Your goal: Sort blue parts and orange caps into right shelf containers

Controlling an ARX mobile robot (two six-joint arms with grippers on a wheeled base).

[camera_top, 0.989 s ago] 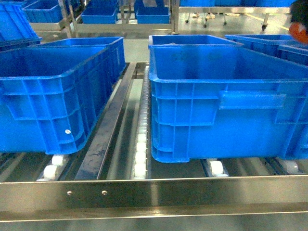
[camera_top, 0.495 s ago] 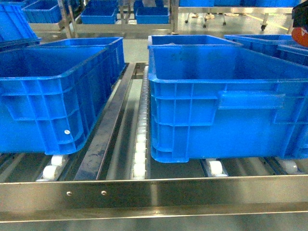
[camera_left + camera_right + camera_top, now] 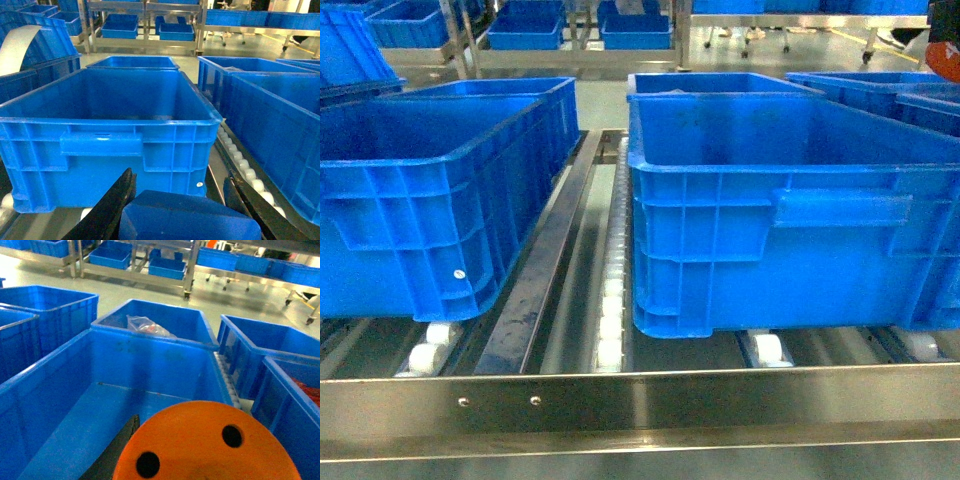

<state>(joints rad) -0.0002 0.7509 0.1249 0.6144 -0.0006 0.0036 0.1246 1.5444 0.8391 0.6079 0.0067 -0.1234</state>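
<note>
In the left wrist view my left gripper [image 3: 180, 187] is shut on a blue part [image 3: 190, 217], its black fingers [image 3: 120, 200] pressed against both sides. It hangs in front of the left crate [image 3: 100, 120], which looks empty. In the right wrist view my right gripper [image 3: 200, 440] is shut on an orange cap [image 3: 210, 450], whose flat top with two holes faces the camera. Only one black finger [image 3: 125, 435] shows. The cap hangs over the near end of a right shelf container [image 3: 150, 337]. In the head view the orange cap [image 3: 942, 58] peeks in at the top right edge.
Two big blue crates [image 3: 420, 165] [image 3: 790, 165] stand on roller rails [image 3: 610, 300] behind a steel front bar [image 3: 640, 400]. The crate behind holds a clear bag [image 3: 147, 327]. A crate at far right holds reddish pieces [image 3: 305, 387]. More shelves and crates stand across the aisle.
The orange cap at the head view's top right edge has moved slightly. The crates have barely shifted in the view.
</note>
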